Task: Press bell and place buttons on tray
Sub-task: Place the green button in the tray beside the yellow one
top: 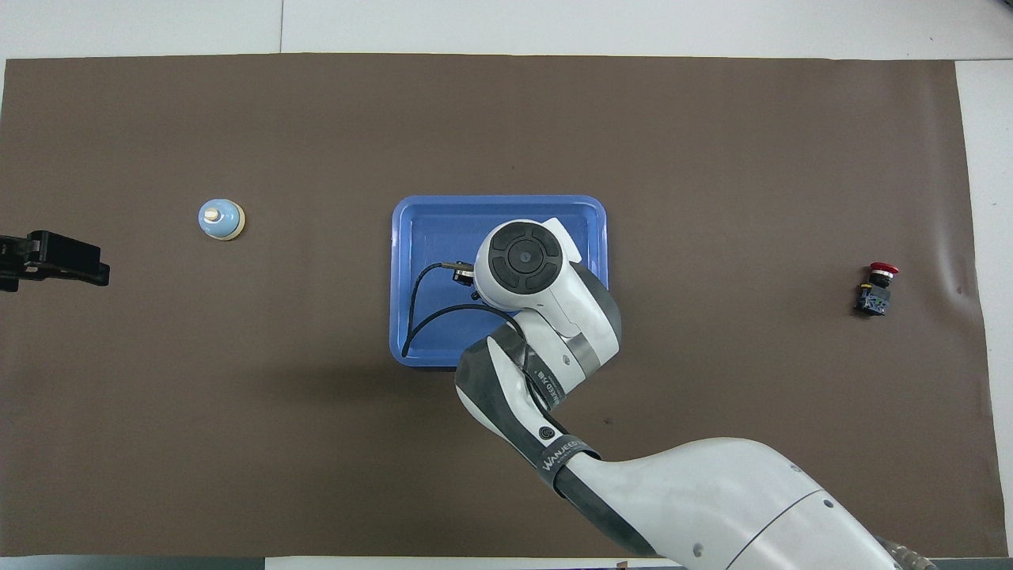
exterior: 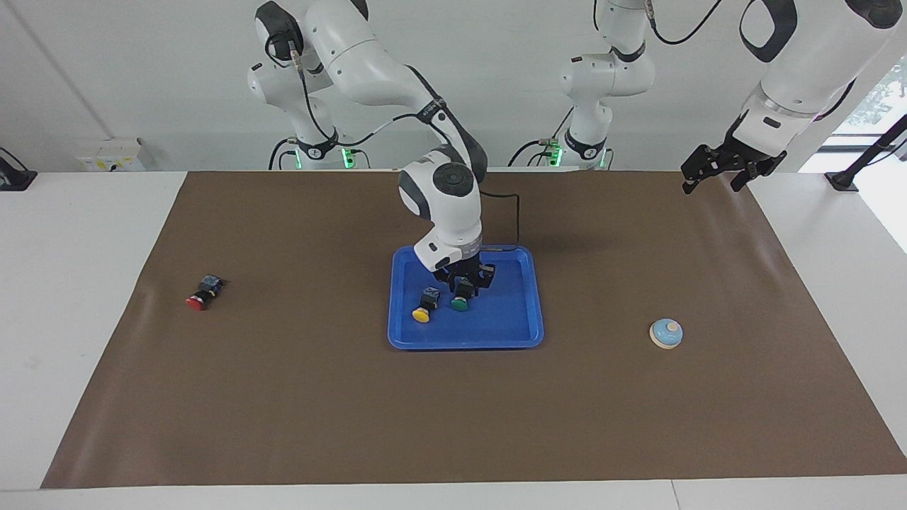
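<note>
Meanwhile, the right gripper (exterior: 469, 282) hangs low over the blue tray (exterior: 521, 312), its jaws parted and empty just above the green button (exterior: 460, 298) — which lies on the tray floor beside the yellow button (exterior: 424, 309), the two close together but apart. From overhead the right arm's wrist hides both buttons, leaving much of the tray's floor, its rim (top: 407, 237) and a black cable in sight. The red button (exterior: 202, 293) lies on its side on the brown mat (exterior: 283, 397) of the tabletop, well apart from the tray, toward the right arm's end. The bell (exterior: 666, 333) (light-blue dome, cream knob up) stands on the mat toward the left arm's end, slightly farther from the robots than the tray's middle. The left gripper (exterior: 723, 170) waits raised over the middle of the mat's edge at its own end, jaws wide and holding nothing.
</note>
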`<action>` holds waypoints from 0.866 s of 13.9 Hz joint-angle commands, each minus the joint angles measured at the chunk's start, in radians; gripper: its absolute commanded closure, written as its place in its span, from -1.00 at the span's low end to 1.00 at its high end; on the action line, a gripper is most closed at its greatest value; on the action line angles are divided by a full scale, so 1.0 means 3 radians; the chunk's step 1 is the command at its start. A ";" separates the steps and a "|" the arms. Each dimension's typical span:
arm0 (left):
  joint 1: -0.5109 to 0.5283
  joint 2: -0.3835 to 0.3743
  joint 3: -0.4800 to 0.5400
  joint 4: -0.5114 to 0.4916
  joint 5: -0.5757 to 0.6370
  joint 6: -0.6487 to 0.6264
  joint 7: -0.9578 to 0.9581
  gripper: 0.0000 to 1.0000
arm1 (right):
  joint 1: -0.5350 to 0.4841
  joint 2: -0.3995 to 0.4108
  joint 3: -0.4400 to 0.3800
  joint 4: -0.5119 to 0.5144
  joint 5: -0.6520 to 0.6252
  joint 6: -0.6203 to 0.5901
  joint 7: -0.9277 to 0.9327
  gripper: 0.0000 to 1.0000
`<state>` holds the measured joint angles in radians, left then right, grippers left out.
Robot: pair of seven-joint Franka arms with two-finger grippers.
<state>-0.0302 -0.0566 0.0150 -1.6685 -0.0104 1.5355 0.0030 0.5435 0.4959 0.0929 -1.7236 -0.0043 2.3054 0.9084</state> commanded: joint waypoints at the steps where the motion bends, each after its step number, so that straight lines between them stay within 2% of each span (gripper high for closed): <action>1: 0.0024 -0.0006 -0.0014 0.0029 0.0035 -0.0036 0.0000 -1.00 | 0.0034 -0.0042 -0.0008 0.0141 0.0045 -0.0234 0.0137 -1.00; 4: 0.0024 -0.0006 -0.0014 0.0029 0.0035 -0.0036 0.0000 -1.00 | -0.0032 -0.0164 -0.0028 0.0228 0.0045 -0.0474 0.0188 -1.00; 8: 0.0024 -0.0006 -0.0014 0.0029 0.0035 -0.0036 0.0000 -1.00 | -0.0501 -0.0578 -0.0039 0.0228 0.0030 -0.0913 0.0097 -1.00; 12: 0.0024 -0.0006 -0.0014 0.0029 0.0035 -0.0036 0.0000 -1.00 | -0.1120 -0.0819 -0.0044 0.0223 0.0030 -0.1262 -0.0740 -1.00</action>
<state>-0.0302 -0.0566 0.0150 -1.6685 -0.0104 1.5355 0.0030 0.2878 0.2765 0.0675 -1.6397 -0.0043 1.9518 0.8014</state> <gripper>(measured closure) 0.000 0.000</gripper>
